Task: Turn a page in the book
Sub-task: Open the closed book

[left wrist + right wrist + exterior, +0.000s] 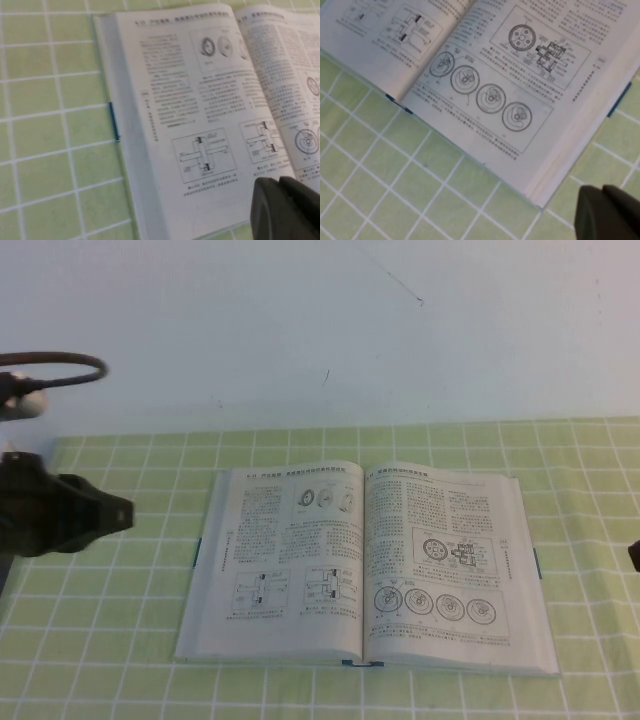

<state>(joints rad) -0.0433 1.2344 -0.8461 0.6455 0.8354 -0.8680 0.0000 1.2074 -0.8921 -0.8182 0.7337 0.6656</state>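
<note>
The book (pixel 365 570) lies open and flat on the green checked cloth. The page (pixel 450 565) with the row of four wheel diagrams is the right-hand leaf and lies flat; it also shows in the right wrist view (pixel 520 75) and in the left wrist view (pixel 300 75). My left gripper (pixel 126 512) is shut and empty, to the left of the book; its fingertips (pixel 282 210) hover over the cloth there. My right gripper (pixel 635 555) is at the right edge, shut and empty, its fingertips (pixel 607 212) over cloth off the book's near right corner.
The green checked cloth (pixel 110 640) covers the table up to a white wall (pixel 320 330) at the back. A dark cable loop (pixel 60 370) hangs at the far left above my left arm.
</note>
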